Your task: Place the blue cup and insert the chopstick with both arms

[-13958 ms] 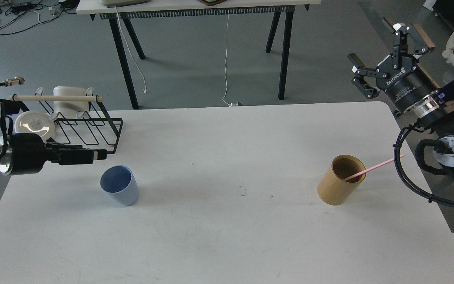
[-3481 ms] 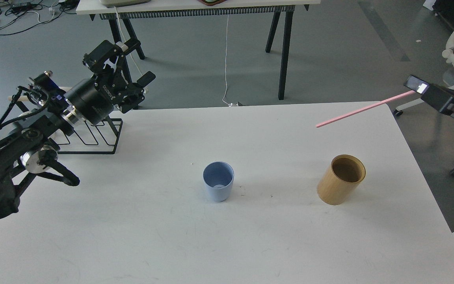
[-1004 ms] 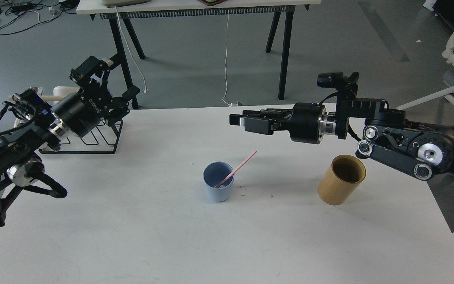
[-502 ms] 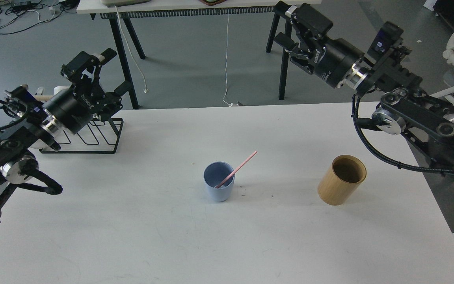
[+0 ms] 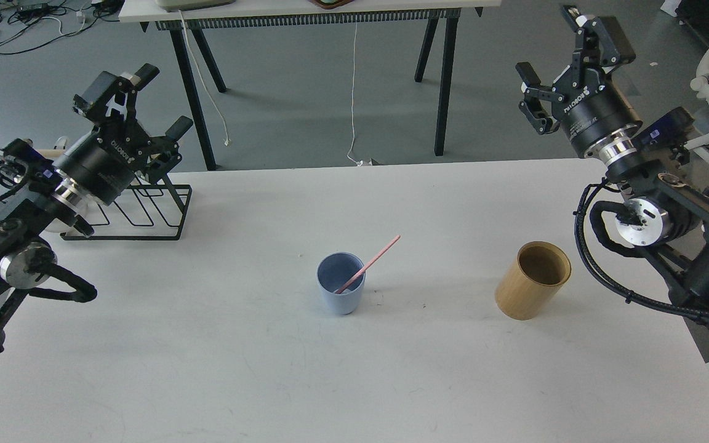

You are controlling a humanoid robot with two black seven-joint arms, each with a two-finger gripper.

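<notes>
The pale-blue cup (image 5: pixel 341 291) stands upright near the middle of the white table (image 5: pixel 354 381). The pink chopstick (image 5: pixel 379 255) rests inside it, leaning up and to the right over the rim. My left gripper (image 5: pixel 134 98) is open and empty, raised above the table's far-left edge over the rack. My right gripper (image 5: pixel 562 52) is open and empty, raised beyond the table's far-right corner. Both are far from the cup.
A tan wooden cylinder holder (image 5: pixel 533 280) stands empty at the right of the cup. A black wire dish rack (image 5: pixel 139 212) sits at the far left, partly behind my left arm. A dark-legged table (image 5: pixel 305 9) stands beyond on the grey floor.
My right arm has swung back to the right and up, away from the cup, its gripper open. My left gripper has moved clearly up and across. The cup has moved toward the middle of the table, and the chopstick from the wooden holder into the cup.
</notes>
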